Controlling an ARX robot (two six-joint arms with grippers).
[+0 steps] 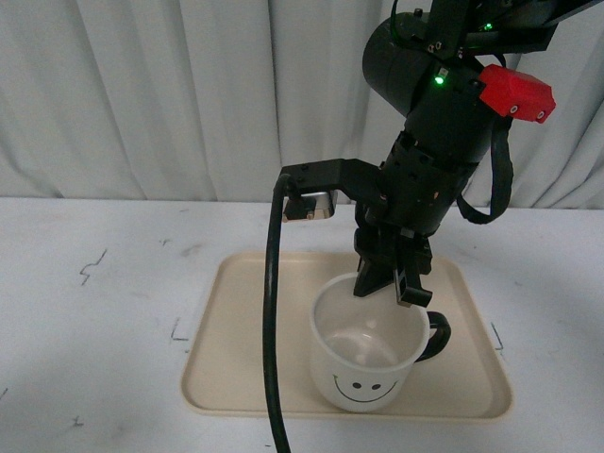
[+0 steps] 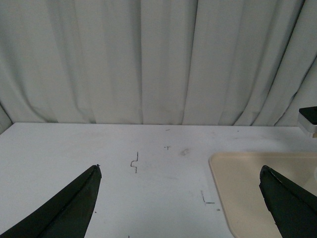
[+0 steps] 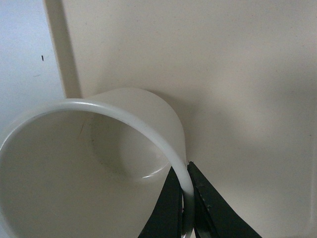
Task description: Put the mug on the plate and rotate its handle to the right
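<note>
Cream-white mug (image 1: 368, 354), black smiley facing the camera, stands on the beige plate (image 1: 236, 377) at the frame's lower centre-right. Its black handle (image 1: 440, 335), half hidden behind the body, points right. A black cable (image 1: 272, 330) crosses the plate. The right arm (image 1: 439, 142) reaches steeply down, right jaws pinching the mug's rim. The left jaws gape wide over the bench (image 2: 74, 148).

1. A pale grey-white curtain (image 1: 142, 94) hangs in long vertical folds across the whole back, coming down to the desk's far edge.
2. The desk (image 1: 94, 359) in front of it is plain matte white.
3. Small dark marks (image 1: 92, 266) dot its top: bent lines, corner-shaped ticks and a faint grey smudge (image 2: 184, 151).
4. The light is soft and even, and the shadows are weak.
</note>
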